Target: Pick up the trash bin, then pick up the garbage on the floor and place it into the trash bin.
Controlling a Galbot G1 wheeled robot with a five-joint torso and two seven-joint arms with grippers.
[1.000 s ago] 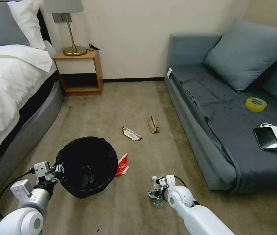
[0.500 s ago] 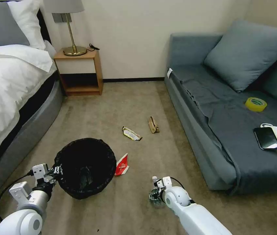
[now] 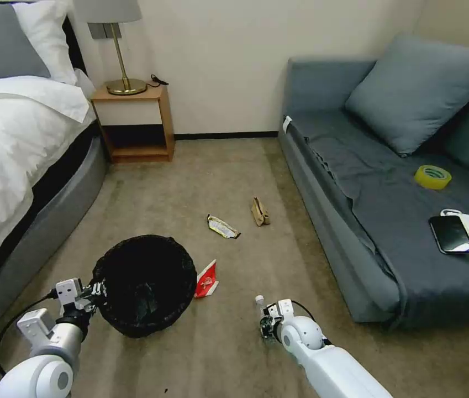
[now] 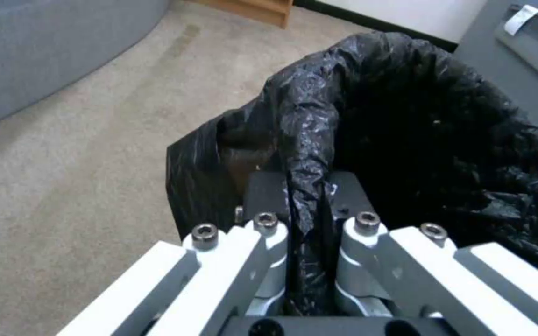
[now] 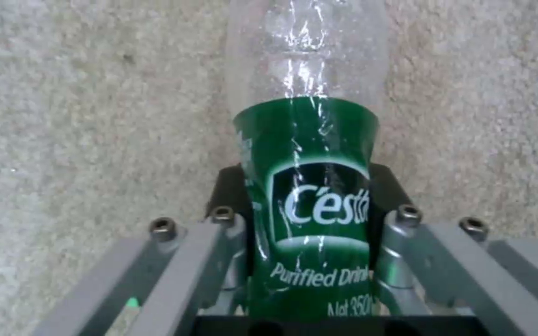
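The bottle (image 5: 309,186), light and crushable, sits clenched at its label in the right claw (image 5: 309,219). The left claw (image 4: 309,205) pinches the trash bin (image 3: 145,284) by its soft rim.

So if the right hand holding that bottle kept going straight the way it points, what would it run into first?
Probably just the beige carpet. The right hand grips the clear green-labelled plastic bottle, which leads, and only bare floor lies ahead, though depth is hard to judge.
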